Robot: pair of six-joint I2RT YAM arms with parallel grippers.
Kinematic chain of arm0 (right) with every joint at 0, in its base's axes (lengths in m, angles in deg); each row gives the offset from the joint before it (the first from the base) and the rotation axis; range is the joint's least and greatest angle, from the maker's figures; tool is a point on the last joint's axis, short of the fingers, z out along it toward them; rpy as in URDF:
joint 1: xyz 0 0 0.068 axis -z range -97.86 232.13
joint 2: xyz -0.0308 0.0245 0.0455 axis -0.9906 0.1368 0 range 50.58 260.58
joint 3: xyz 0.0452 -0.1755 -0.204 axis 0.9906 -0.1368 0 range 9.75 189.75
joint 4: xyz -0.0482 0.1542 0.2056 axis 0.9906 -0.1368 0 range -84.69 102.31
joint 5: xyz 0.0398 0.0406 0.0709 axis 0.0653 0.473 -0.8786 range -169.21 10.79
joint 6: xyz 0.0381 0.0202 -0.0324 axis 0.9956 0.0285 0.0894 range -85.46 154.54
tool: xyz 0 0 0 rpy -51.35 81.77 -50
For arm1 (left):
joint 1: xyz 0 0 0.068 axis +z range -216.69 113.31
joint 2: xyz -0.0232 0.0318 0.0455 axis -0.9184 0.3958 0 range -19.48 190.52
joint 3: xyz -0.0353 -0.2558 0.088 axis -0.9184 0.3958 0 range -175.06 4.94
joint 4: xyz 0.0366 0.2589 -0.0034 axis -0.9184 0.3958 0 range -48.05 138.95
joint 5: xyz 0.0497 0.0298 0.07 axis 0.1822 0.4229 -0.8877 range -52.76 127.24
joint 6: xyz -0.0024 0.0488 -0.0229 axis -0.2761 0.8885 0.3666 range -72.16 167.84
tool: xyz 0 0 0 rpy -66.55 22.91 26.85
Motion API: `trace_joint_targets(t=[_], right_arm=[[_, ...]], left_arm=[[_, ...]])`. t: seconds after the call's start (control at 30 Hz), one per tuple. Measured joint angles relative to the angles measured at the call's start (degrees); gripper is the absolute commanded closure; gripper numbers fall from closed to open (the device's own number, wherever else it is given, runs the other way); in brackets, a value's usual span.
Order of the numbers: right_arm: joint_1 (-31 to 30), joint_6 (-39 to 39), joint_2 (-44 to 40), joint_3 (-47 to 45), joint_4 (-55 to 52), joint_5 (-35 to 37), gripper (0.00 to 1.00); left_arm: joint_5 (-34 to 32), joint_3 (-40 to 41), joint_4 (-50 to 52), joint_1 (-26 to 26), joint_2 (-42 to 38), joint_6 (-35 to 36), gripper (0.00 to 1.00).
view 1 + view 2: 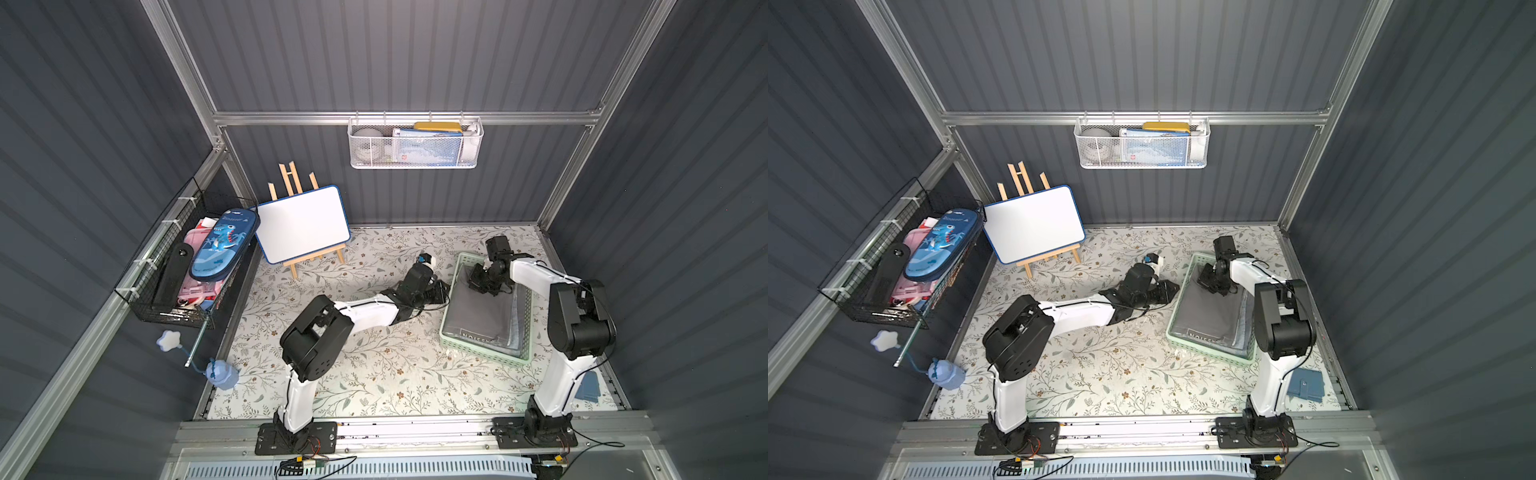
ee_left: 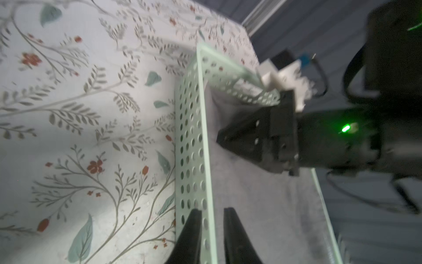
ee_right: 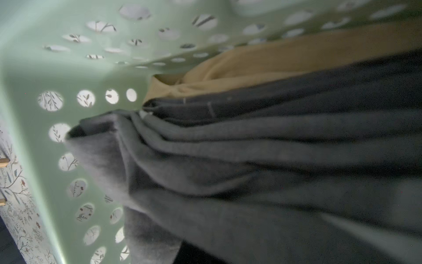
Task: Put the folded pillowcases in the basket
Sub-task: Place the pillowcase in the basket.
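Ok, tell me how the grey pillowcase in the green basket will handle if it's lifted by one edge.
Probably floppy: the pillowcase bunches into soft folds near the right end effector, so it would likely drape and unfold. Likely light, being thin cloth. It may drag on the basket wall it lies against.

Dark grey ribbed walls (image 1: 415,62) close the cell on three sides in both top views. They are braced by an aluminium frame (image 1: 399,118) whose rail crosses the rear wall. A white metal mesh basket (image 1: 415,166) hangs from that rail. A black wire basket (image 1: 166,318) is tied with white zip ties to the rail on the robot's left. The tabletop (image 1: 374,374) is covered in a pale print of leafy sprigs and small red flowers. At its rear left corner a wooden easel (image 1: 291,176) carries a blank whiteboard (image 1: 301,222). Light falls from above, brightest on the tabletop's middle.
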Motion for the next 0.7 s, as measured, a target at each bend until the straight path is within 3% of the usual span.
trace_joint_targets(t=[0.17,0.4,0.57,0.7], right_arm=[[-0.07,0.17,-6.80,-4.09,1.97,1.18,1.00],[-0.37,1.42,-26.86,-8.28,-0.57,8.66,1.00],[-0.39,1.53,-37.55,-13.22,-3.08,11.76,1.00],[-0.39,2.01,-43.43,-18.18,-5.86,12.63,1.00]], left_arm=[[-1.46,-0.22,0.79,-1.99,0.07,-0.04,0.81],[-2.78,-3.93,4.81,-2.38,1.60,0.24,0.85],[-3.76,-6.99,7.61,-2.25,2.64,1.03,0.96],[-2.64,-13.35,9.44,-2.05,6.99,2.78,0.98]])
